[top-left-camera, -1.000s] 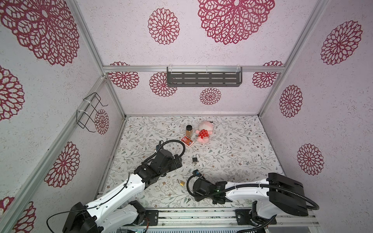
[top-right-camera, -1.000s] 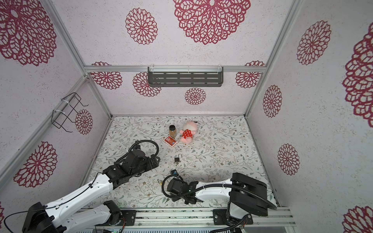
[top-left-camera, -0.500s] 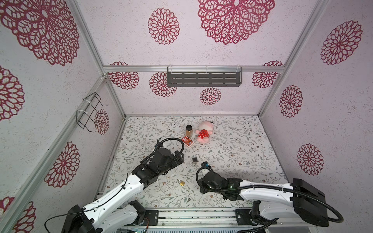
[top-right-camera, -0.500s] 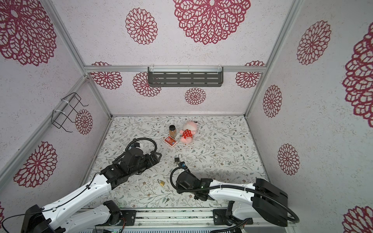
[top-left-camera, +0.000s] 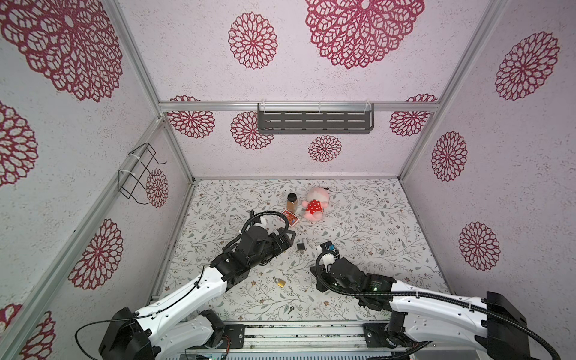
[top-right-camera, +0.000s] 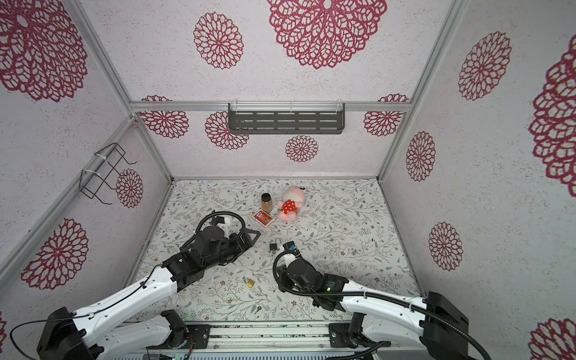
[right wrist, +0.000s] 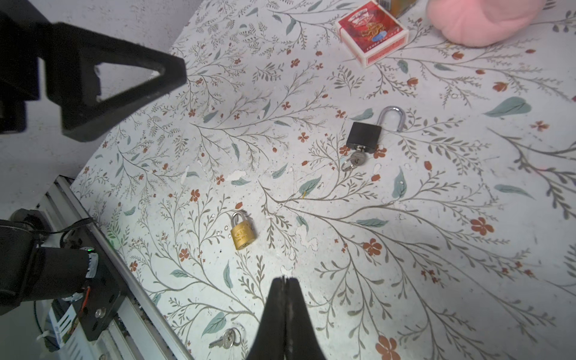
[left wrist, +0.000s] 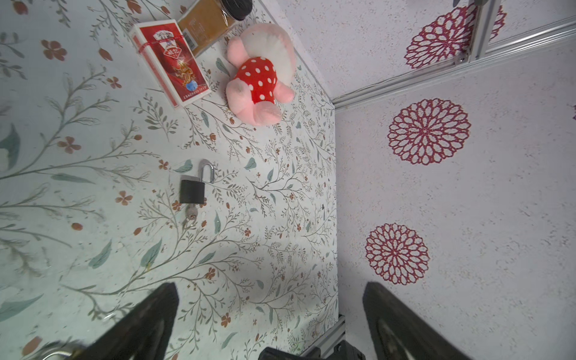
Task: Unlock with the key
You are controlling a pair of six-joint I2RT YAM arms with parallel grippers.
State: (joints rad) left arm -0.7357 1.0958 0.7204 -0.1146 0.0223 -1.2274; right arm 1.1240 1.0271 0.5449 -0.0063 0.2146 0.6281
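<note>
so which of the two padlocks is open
The black padlock: its shackle stands free at one end and a key sits in its base. The brass padlock has its shackle shut and no key.

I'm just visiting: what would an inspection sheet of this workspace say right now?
Surface: floral tabletop, flecked with white chips.
Job's things: black padlock, shackle swung open, key in its keyhole; brass padlock shut; loose key near the front edge.
Clutter: red card box, spice jar, plush toy, grouped at the back.
Tools: left tool open, empty; right tool shut, empty.
Cables: black cable loops over each wrist.
Surroundings: patterned walls; grey shelf, wire rack.
</note>
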